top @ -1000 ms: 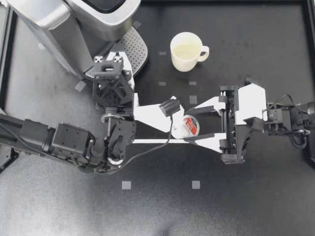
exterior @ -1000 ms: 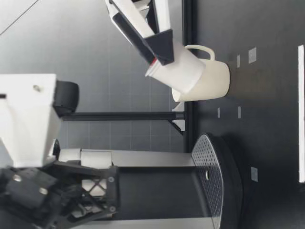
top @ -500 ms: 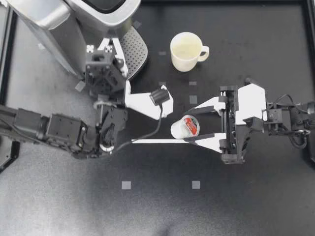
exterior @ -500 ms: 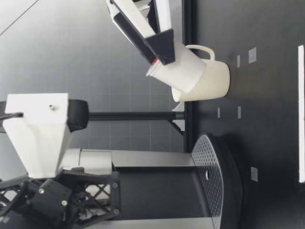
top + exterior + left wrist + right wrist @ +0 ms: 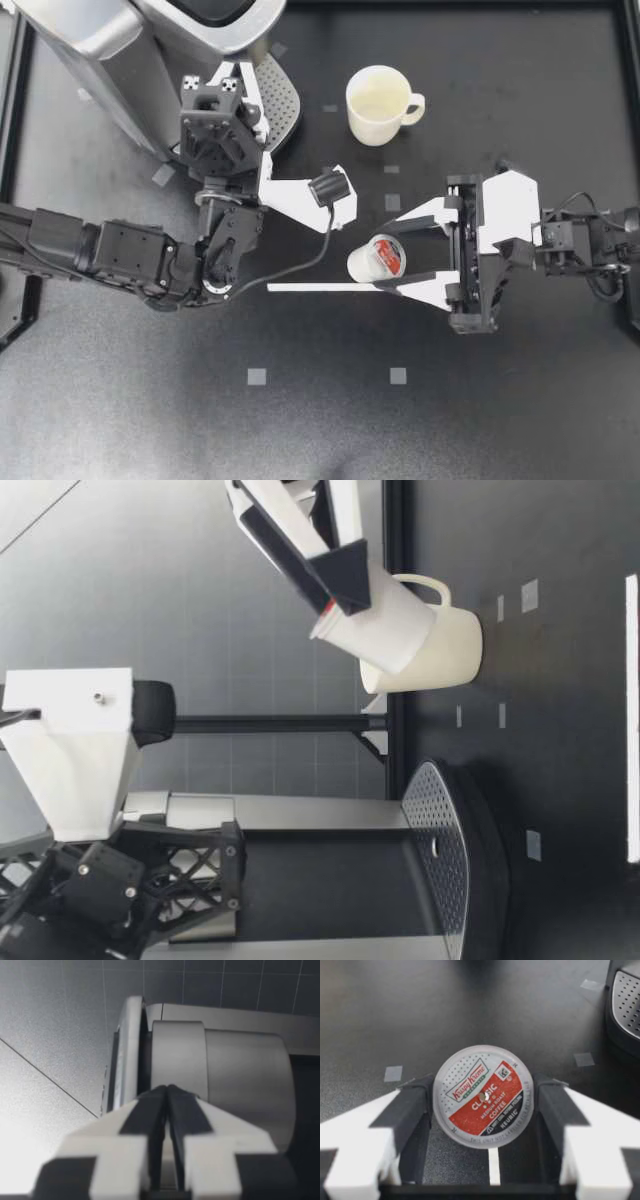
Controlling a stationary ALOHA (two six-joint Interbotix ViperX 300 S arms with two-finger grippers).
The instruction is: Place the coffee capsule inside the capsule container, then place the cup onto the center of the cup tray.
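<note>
Illumination is diffuse and overhead. The table [image 5: 520,400] carries a pale sheen along the edge opposite the coffee machine [image 5: 110,50] and turns darker around the cup [image 5: 378,104]. Shadows are faint and soft-edged. Glare is limited — bright streaks on the machine's metal, a mild glint on the coffee capsule [image 5: 483,1096] lid.

The coffee machine [image 5: 110,50] runs off the top view at 11 o'clock, and my left arm covers the cup tray [image 5: 282,100] on its 8 o'clock side. My right pincer [image 5: 392,257] is cut by the frame in the low view, where the coffee capsule [image 5: 385,630] masks part of the cup [image 5: 455,645]. From the right wrist I see only the capsule's lid; its body is hidden.
</note>
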